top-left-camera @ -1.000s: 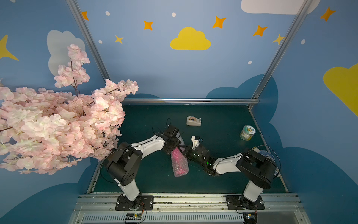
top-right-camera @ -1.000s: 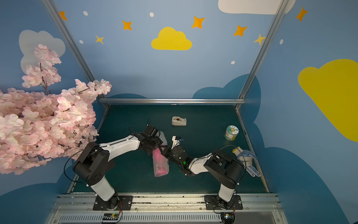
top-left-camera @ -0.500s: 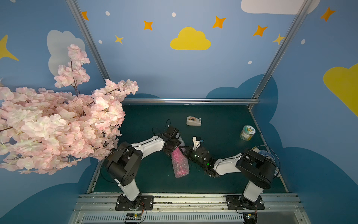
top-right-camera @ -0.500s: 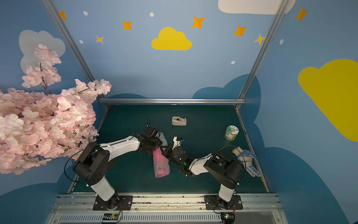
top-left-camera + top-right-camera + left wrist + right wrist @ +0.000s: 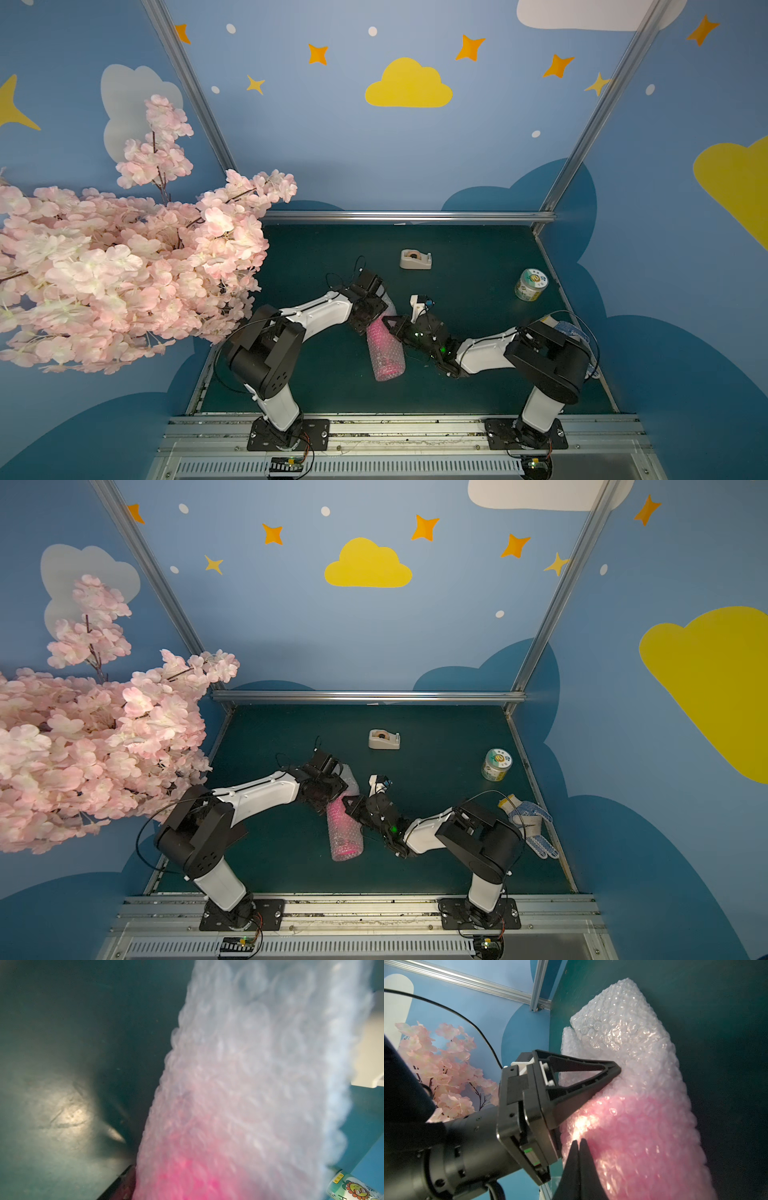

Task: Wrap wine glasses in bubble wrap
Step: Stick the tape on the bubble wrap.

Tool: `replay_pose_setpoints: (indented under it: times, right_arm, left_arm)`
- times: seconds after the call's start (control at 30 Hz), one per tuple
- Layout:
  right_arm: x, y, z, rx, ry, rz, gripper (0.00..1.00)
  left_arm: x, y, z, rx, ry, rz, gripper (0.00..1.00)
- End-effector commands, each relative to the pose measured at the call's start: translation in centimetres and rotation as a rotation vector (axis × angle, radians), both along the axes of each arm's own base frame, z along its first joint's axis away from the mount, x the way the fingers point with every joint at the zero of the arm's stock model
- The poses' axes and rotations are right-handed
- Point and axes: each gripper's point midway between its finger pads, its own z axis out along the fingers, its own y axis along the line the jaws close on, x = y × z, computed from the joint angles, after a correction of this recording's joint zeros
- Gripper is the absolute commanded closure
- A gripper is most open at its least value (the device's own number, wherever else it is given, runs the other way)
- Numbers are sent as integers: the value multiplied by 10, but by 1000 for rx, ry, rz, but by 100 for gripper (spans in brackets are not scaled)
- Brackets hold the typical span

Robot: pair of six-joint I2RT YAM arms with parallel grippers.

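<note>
The wine glass (image 5: 385, 337) lies on the green table rolled inside the bubble wrap (image 5: 388, 365), its hot pink showing through the film (image 5: 643, 1136). The roll's far end is wrap only (image 5: 623, 1028). My left gripper (image 5: 376, 309) straddles the roll near that end and is shut on it. One of its fingers (image 5: 591, 1072) dents the wrap, and the roll (image 5: 259, 1053) fills the left wrist view. My right gripper (image 5: 579, 1141) is shut, with its joined tips touching the pink side of the roll (image 5: 345, 833) and nothing between them.
A beige tape dispenser (image 5: 415, 259) stands behind the arms. A green-and-white tin (image 5: 531, 284) sits at the right edge. A dotted work glove (image 5: 532, 825) lies by the right arm's base. Pink blossom branches (image 5: 124, 270) overhang the table's left side.
</note>
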Motion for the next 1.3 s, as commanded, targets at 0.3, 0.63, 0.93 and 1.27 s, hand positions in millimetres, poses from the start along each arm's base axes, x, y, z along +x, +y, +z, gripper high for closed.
replay_pose_setpoints:
  times: [0.3, 0.63, 0.93, 1.27]
  right_arm:
    - [-8, 12, -2, -169, 4, 103, 68]
    - [-6, -1, 13, -173, -17, 68, 63]
    - [-7, -10, -5, -156, 33, 24, 74]
    - [-7, -9, -9, -137, 57, 19, 74]
  left_arm:
    - [-7, 8, -2, 43, 27, -6, 22]
    - [-8, 10, -5, 46, 33, 5, 22]
    - [-11, 11, -7, 42, 38, 16, 24]
    - [-12, 10, -8, 36, 38, 17, 24]
